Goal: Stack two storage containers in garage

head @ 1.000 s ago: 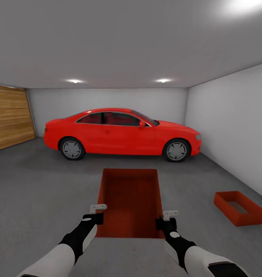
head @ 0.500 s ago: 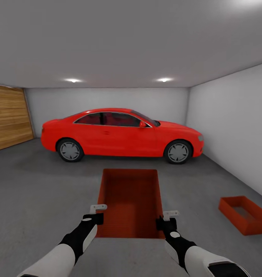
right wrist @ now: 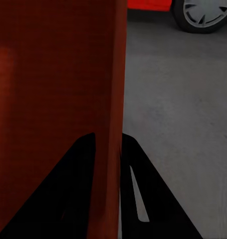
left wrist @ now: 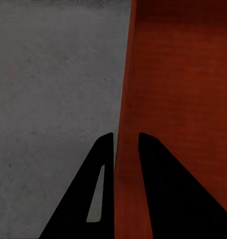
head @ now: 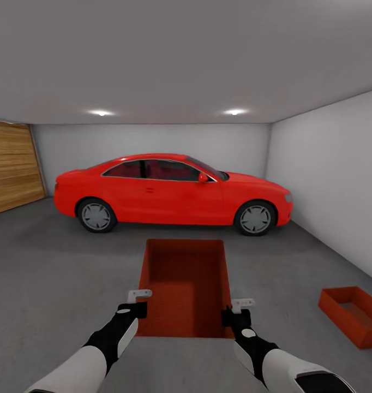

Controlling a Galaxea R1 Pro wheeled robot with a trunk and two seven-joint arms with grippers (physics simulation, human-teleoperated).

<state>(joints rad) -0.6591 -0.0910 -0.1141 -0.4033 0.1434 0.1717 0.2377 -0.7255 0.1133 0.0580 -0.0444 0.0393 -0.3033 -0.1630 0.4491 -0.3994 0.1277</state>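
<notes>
Garage door slats [head: 11, 166] are showing on the far left, and the red car [head: 169, 191] is sitting across the far wall, so I am working in the garage now. My left gripper [head: 138, 303] is pinching the near left wall of the carried container [head: 186, 284], its fingers [left wrist: 106, 149] closed either side of the thin rim; I am gripping there so the bin is riding level in front of me. My right gripper [head: 236, 310] is doing the same on the near right wall, fingers [right wrist: 88, 144] clamped across it, balancing the load. The other container [head: 354, 315] is lying on the concrete floor [head: 55, 273] near the right wall, well apart, waiting as the base for the stack, I reckon.
</notes>
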